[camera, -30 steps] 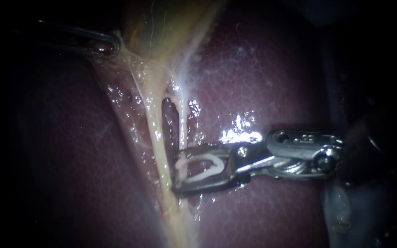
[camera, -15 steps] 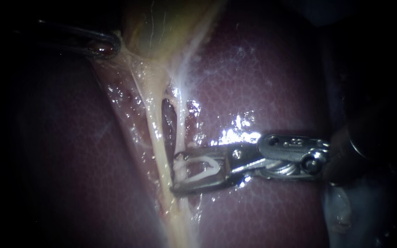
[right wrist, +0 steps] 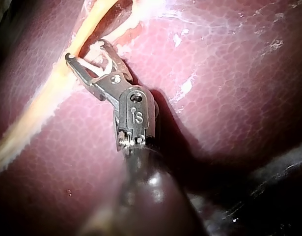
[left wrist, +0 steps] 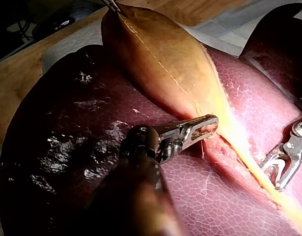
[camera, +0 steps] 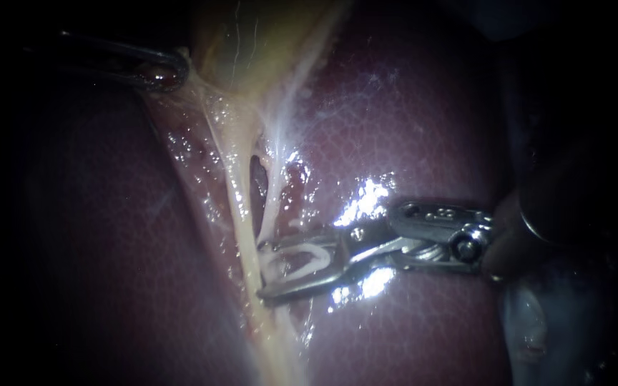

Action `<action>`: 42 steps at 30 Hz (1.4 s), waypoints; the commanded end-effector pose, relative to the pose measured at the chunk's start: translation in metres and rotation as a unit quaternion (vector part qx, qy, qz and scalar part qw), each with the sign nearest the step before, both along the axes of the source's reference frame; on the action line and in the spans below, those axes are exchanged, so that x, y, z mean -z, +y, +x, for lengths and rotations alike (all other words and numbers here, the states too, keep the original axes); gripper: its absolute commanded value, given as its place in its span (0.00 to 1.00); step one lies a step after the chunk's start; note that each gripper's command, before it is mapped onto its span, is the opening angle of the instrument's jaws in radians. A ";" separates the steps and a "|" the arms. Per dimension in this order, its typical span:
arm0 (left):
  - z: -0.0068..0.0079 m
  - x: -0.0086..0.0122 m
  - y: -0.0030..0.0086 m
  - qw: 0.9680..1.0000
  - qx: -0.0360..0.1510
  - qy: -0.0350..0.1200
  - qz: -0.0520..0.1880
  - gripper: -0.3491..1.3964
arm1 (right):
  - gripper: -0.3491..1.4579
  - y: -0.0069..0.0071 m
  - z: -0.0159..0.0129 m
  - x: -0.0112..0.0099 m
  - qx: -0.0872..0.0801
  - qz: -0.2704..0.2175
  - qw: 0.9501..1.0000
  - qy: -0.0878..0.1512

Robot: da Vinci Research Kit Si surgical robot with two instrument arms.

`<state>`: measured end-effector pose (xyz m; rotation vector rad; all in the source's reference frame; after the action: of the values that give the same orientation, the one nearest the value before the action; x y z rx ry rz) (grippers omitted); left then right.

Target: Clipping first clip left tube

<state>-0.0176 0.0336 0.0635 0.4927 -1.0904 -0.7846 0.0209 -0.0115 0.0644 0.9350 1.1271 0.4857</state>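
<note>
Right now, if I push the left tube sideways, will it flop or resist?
The left tube looks thin and pulled taut from the gallbladder, so it probably springs aside rather than flopping. Its wet sheen suggests slipperiness. Likely fragile: only filmy tissue anchors it.

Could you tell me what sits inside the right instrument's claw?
A white clip touches both halves of the right instrument. The clip hides whether the pale tube is inside.

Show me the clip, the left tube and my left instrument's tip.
clip (camera: 321,251): endoscope view, on its white upper arm.
left tube (camera: 240,204): endoscope view, on its pale middle stretch.
left instrument (left wrist: 212,122): left wrist view, at its jaw tips, shut on the gallbladder (left wrist: 160,59) neck.
</note>
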 end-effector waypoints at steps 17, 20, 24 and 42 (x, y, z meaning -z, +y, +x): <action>-0.0002 -0.0002 0.0000 1.000 0.001 -0.001 -0.001 0.00 | 0.43 -0.0002 0.0022 -0.0008 0.015 0.035 0.996 0.075; -0.0002 -0.0002 0.0000 1.000 0.001 -0.001 -0.001 0.00 | 0.44 -0.0001 0.0025 -0.0008 0.017 0.042 0.995 0.092; -0.0002 -0.0002 0.0000 1.000 0.001 -0.001 -0.001 0.00 | 0.44 -0.0001 0.0027 -0.0008 0.019 0.051 0.993 0.106; -0.0003 -0.0004 -0.0001 1.000 0.000 -0.001 -0.001 0.00 | 0.44 -0.0003 0.0036 0.0001 0.023 0.071 0.983 0.167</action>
<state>-0.0180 0.0335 0.0640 0.4921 -1.0941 -0.7839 0.0245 -0.0120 0.0642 1.2006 1.3859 0.3797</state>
